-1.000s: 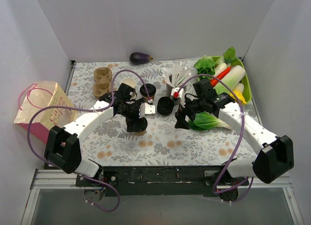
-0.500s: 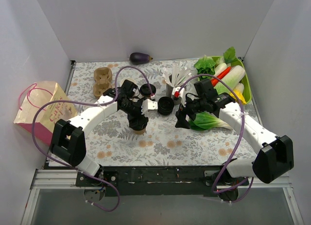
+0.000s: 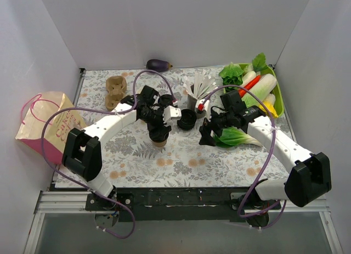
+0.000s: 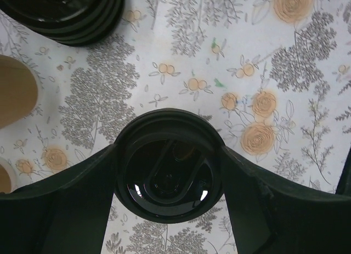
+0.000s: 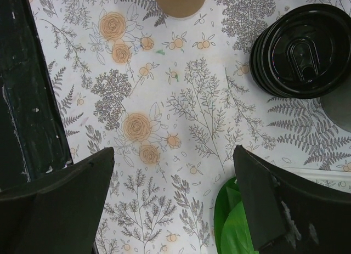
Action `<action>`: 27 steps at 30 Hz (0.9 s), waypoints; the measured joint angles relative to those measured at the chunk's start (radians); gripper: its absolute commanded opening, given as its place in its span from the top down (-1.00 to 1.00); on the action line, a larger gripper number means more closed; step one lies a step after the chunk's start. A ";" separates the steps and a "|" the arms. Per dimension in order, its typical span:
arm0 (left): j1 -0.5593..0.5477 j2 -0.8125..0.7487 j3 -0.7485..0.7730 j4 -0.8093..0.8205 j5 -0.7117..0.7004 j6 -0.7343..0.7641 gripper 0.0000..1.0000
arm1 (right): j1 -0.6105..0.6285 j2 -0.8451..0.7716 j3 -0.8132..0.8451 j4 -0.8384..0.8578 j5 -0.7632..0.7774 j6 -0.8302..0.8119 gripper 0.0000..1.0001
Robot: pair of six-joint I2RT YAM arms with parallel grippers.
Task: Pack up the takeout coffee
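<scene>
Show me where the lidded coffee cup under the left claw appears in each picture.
Top external: coffee cup centre, lower left of the lid stack.
Left wrist: lower centre, between the left gripper's fingers; lid stack upper left.
Right wrist: top edge, cut off; lid stack upper right.

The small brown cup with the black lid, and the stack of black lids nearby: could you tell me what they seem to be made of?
Small kraft-brown cup: matte, likely paper. Its round black lid: glossy with bright highlights, probably moulded plastic. Stack of black lids: same sheen, apparently plastic.
</scene>
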 measured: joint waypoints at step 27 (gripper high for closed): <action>0.029 0.338 0.384 0.119 -0.064 -0.067 -0.71 | -0.056 -0.016 -0.046 0.005 0.003 0.000 -0.95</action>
